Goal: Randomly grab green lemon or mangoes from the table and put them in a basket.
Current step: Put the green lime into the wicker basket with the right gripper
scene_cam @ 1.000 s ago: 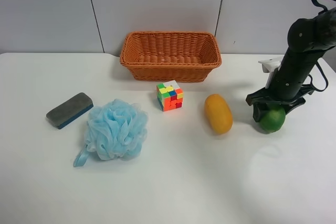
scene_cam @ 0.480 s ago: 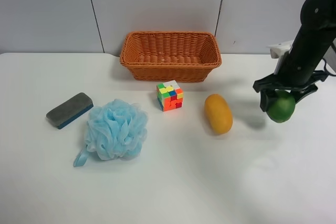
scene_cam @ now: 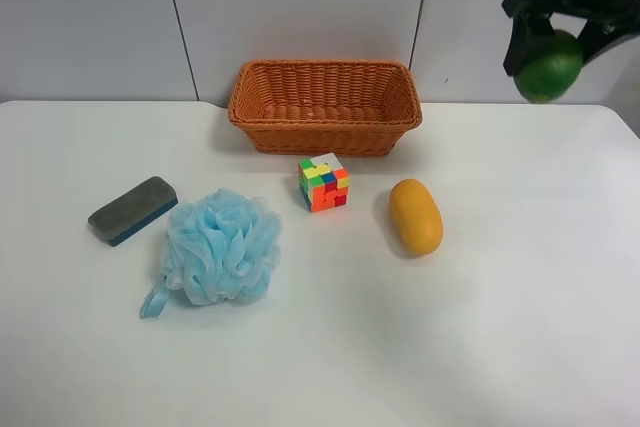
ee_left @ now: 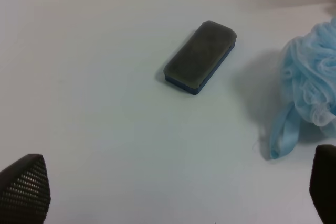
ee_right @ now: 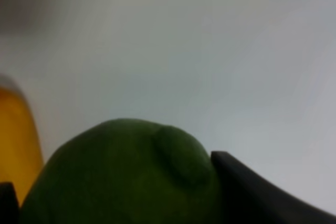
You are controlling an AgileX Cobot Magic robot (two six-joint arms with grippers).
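My right gripper (scene_cam: 548,52) is shut on the green lemon (scene_cam: 548,66) and holds it high above the table (scene_cam: 520,327), to the right of the basket (scene_cam: 325,105). The lemon fills the right wrist view (ee_right: 123,177), with a black fingertip (ee_right: 252,198) beside it. The orange-yellow mango (scene_cam: 415,215) lies on the table in front of the basket's right end; its edge shows blurred in the right wrist view (ee_right: 18,135). The basket is empty. My left gripper (ee_left: 173,192) is open and empty above the table, out of the exterior view.
A multicoloured puzzle cube (scene_cam: 323,182) sits in front of the basket. A blue mesh bath sponge (scene_cam: 220,247) lies at centre left, also in the left wrist view (ee_left: 310,98). A grey-and-blue eraser (scene_cam: 132,209) lies at far left, also in the left wrist view (ee_left: 200,56).
My right gripper has lifted the green lemon from the table surface up high, well above the table. The other objects have not moved.
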